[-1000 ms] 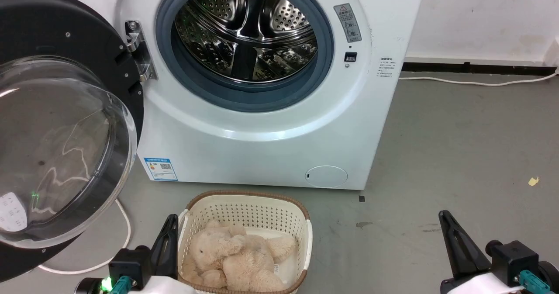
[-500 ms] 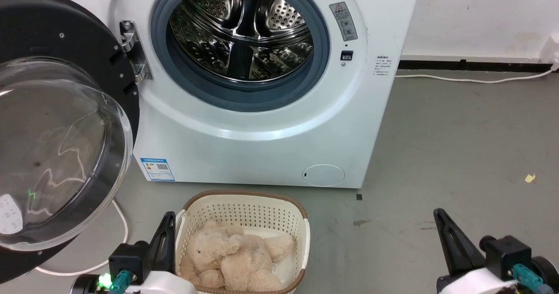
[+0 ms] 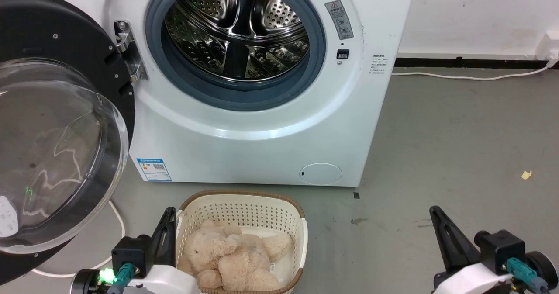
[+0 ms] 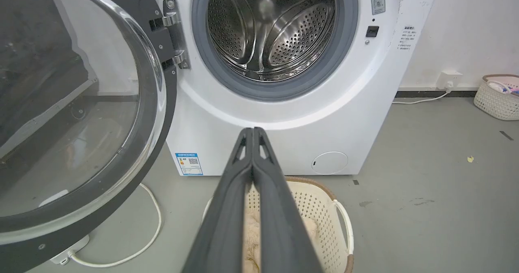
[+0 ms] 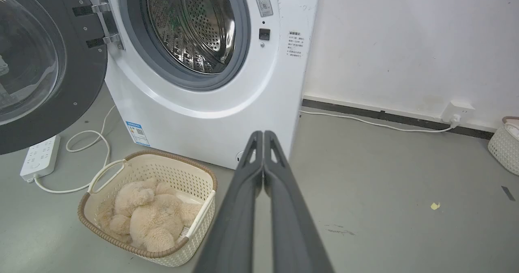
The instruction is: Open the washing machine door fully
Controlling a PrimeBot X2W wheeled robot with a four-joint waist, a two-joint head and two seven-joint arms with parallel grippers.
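The washing machine door [image 3: 56, 132] hangs swung wide on its hinge, left of the washing machine [image 3: 262, 132]. The left gripper [image 4: 253, 129] and right gripper [image 5: 263, 132] each have fingers pressed together, clear of it.

A: Non-task stuff, quick. Near centre?
B: Cream perforated basket [image 3: 244, 211] with a brown rim, tan plush bear [image 3: 231, 259] lying inside.
A: Left?
B: White power strip [image 5: 40, 157] on the floor, its white cable [image 3: 124, 232] looping near the basket.
A: Right?
B: Grey floor [image 3: 458, 154], small yellow scrap [image 3: 526, 174], dark stain [image 3: 359, 220] nearer centre. Far right, a second pale basket [image 4: 496, 98] by the wall.
A: Back?
B: White wall [image 3: 480, 14], black baseboard [image 3: 480, 61], white socket [image 5: 457, 110] low on the wall, thin white cord [image 3: 436, 76] running left from it along the floor.
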